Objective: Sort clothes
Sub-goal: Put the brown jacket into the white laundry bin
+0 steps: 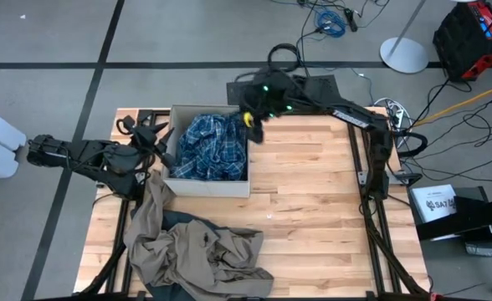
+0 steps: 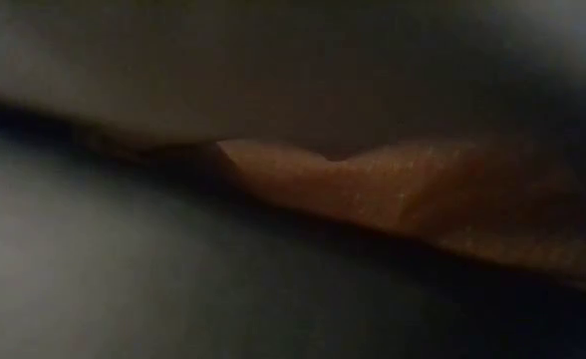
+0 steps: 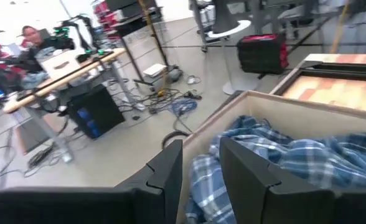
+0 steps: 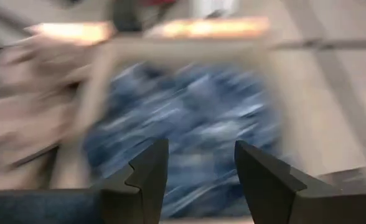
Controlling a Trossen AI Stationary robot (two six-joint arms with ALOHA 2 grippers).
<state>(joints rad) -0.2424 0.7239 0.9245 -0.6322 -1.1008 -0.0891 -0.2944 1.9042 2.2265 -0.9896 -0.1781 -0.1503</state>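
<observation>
Plaid garment [image 1: 210, 145], blue-and-white, lies crumpled in the box [image 1: 206, 186].

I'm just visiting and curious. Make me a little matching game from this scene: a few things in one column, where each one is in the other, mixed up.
Things:
1. plaid garment
2. khaki-tan garment
3. left gripper
4. right gripper

Places:
A. over the box's far right corner
B. heaped on the table in front of the box
C. inside the cardboard box
D. at the box's left wall

Pairs: 1-C, 2-B, 3-D, 4-A
</observation>
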